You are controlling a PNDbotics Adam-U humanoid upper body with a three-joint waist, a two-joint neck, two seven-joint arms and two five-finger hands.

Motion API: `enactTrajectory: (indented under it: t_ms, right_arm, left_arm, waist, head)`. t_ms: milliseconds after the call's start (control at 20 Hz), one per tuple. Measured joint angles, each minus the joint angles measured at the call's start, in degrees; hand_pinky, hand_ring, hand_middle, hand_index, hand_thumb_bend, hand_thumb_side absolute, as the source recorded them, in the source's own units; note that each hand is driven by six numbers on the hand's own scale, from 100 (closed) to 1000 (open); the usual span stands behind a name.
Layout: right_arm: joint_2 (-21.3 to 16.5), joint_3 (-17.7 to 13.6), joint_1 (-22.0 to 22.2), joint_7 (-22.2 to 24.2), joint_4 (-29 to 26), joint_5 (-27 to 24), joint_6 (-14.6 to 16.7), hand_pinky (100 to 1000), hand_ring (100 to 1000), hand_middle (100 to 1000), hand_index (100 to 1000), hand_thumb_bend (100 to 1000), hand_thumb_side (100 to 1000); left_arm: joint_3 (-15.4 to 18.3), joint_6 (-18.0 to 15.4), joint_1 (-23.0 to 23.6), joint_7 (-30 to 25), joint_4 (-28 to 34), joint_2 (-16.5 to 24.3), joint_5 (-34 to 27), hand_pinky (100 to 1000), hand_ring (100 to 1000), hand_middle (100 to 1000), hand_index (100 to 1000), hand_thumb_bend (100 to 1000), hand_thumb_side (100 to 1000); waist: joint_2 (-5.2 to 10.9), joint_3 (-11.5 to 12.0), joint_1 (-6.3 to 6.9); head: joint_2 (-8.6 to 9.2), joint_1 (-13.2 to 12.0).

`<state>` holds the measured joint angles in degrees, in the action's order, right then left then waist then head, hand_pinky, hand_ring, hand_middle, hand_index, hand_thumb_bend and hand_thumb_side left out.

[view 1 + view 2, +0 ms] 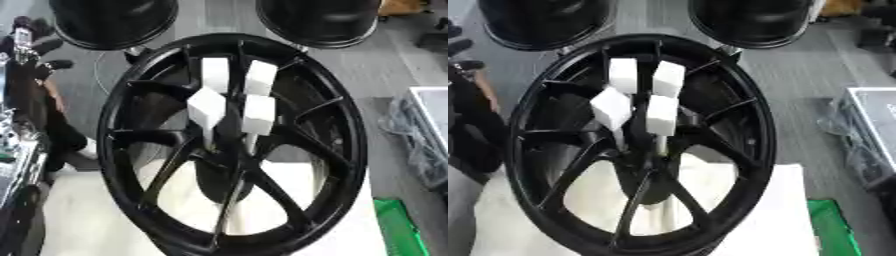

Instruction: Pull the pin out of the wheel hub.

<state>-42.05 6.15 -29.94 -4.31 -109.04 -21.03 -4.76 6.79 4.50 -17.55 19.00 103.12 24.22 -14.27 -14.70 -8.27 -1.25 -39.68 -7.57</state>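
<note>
A black spoked wheel hub (131, 150) lies flat on a white surface, face up and filling the middle of both views. Several pins with white block heads stick out of its centre. The upper two heads (214, 74) (260, 77) sit side by side. The lower two (206, 107) (258, 114) show thin pale stems (251, 145) running into the hub. My left hand (39, 55) is raised at the left edge, its dark fingers relaxed and apart from the rim, holding nothing. My right hand shows in neither view.
Two more black wheels (114, 22) (319, 20) stand on the grey floor behind. A plastic-wrapped box (429, 125) lies at the right, with a green object (398, 230) below it. The white table (350, 220) ends just right of the rim. Clutter (13, 145) lines the left edge.
</note>
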Motion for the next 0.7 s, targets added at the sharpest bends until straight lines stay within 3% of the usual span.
enactTrajectory:
  t_ms: [450, 700]
  right_arm:
    - [-4.75, 3.29, -10.34, 4.20, -3.18, -0.35, -1.32, 852, 862, 926, 918, 100, 551]
    - [-6.21, 6.74, -18.18, 10.63, -4.55, 2.40, -1.72, 861, 856, 903, 903, 100, 520]
  left_arm:
    - [0.17, 0.08, 0.79, 0.44, -0.01, 1.02, 0.25, 615, 769, 738, 777, 126, 748]
    - [0.15, 0.09, 0.79, 0.43, -0.01, 1.08, 0.25, 615, 769, 738, 777, 128, 747]
  waist:
    - [0.08, -0.63, -0.99]
    - [0.08, -0.08, -1.70]
  head:
    - [-0.91, 0.63]
    - [-1.53, 1.97]
